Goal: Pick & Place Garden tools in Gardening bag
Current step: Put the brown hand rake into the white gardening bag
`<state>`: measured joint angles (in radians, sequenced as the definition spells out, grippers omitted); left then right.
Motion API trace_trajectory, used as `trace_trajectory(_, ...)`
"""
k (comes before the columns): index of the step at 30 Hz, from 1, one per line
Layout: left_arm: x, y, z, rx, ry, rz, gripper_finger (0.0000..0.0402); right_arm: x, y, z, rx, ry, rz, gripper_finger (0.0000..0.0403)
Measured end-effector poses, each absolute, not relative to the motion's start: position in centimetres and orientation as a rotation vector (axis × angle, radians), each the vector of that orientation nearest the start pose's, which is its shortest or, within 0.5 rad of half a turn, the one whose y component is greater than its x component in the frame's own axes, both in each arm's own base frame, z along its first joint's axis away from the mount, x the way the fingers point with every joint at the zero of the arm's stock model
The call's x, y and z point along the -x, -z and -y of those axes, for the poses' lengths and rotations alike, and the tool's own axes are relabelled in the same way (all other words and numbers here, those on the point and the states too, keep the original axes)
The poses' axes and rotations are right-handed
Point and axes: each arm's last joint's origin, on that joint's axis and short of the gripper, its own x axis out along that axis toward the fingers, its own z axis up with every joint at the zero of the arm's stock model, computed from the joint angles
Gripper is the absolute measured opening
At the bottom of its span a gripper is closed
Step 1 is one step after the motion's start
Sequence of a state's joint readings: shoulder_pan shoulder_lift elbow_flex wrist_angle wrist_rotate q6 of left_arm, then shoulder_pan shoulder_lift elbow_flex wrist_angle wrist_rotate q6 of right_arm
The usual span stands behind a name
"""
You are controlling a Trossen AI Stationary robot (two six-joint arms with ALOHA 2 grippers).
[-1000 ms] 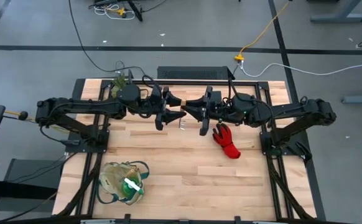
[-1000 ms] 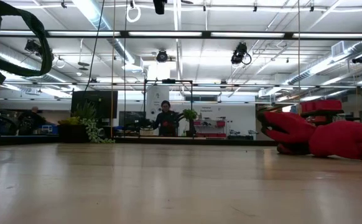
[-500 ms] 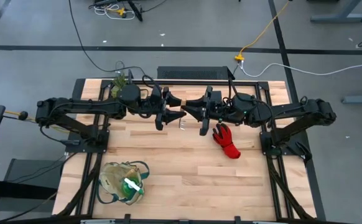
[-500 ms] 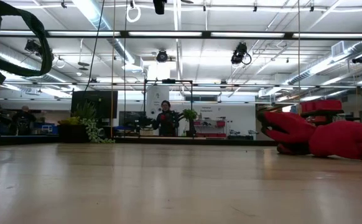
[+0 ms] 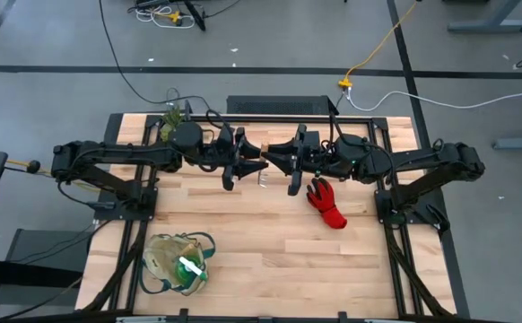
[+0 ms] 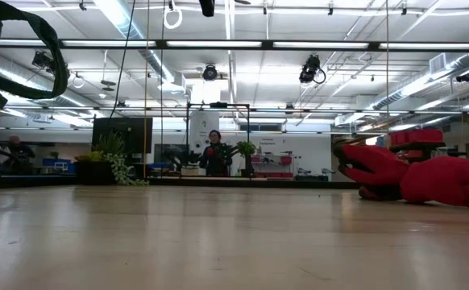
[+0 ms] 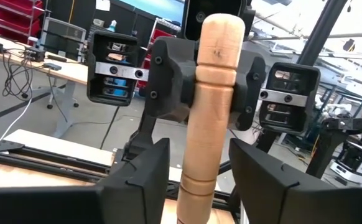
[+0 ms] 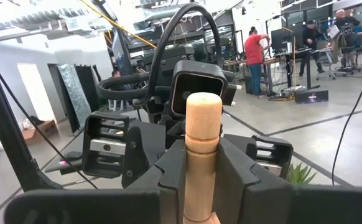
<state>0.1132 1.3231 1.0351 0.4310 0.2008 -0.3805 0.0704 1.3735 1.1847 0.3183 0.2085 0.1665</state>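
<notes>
A wooden-handled hand tool [image 5: 263, 172] hangs in the air over the far middle of the table, its metal tines [image 5: 265, 181] toward the near edge. My right gripper [image 5: 283, 163] is shut on its handle [image 8: 203, 124]. My left gripper [image 5: 241, 163] faces it from the left and is open. Its fingers [image 7: 137, 180] stand on either side of the handle [image 7: 209, 93]. The red glove bundle [image 5: 326, 203] lies on the table at the right and shows in the low view [image 6: 416, 177]. The beige gardening bag [image 5: 176, 263] sits near left, with a green item [image 5: 189, 269] inside. My right gripper pinches the wooden handle [image 8: 203, 158] between its two fingers [image 8: 240, 174], a little below the handle's rounded end. It comes level from the table's right side, with the fingers across the handle. The tool is lifted clear of the table.
A small potted plant [image 5: 173, 117] stands at the far left corner. The bag's trim [image 6: 9, 48] fills the low view's left edge. Bare wooden tabletop [image 5: 279, 251] lies between the bag and the glove. People stand in the room beyond.
</notes>
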Motion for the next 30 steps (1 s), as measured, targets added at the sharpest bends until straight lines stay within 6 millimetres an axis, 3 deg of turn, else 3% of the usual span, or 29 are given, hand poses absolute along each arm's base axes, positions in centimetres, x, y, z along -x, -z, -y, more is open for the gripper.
trace_trajectory(20, -30.11, -36.09, -2.85, 0.347, 0.113, 0.122, 0.0087, -31.49, -38.76, -1.62, -0.198, 0.126, 0.137, 0.0059)
trace_trajectory(30, -30.12, -36.08, -2.68, 0.329, 0.122, 0.12, 0.0082, -31.49, -38.75, -1.62, -0.194, 0.127, 0.136, 0.0059)
